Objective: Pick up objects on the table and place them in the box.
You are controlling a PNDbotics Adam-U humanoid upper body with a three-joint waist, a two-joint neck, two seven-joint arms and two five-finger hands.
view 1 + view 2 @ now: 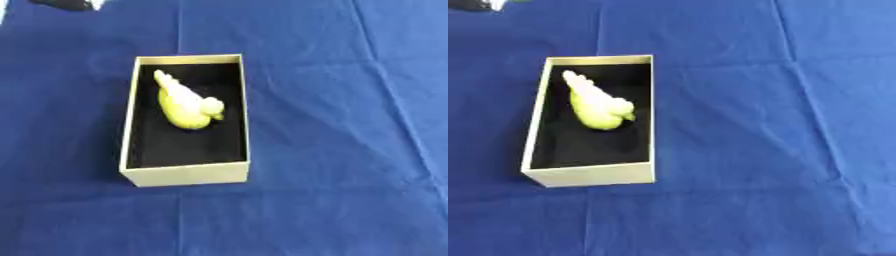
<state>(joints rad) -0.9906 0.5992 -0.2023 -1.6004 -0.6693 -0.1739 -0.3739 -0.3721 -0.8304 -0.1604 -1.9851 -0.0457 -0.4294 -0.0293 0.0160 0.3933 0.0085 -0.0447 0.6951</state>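
One box [186, 174] and one yellow object [185, 102] are all that can be counted on the bench [341, 125]. The box sits left of centre: a long rectangular carton with pale cream walls and a black inside. The yellow object lies in its far half, a smooth teardrop form tapering to a knobbly point toward the far-left corner. A creased blue cloth covers the bench. Only part of one hand shows, at the top left of the view, so the hands' state cannot be told.

No legible text (anywhere)
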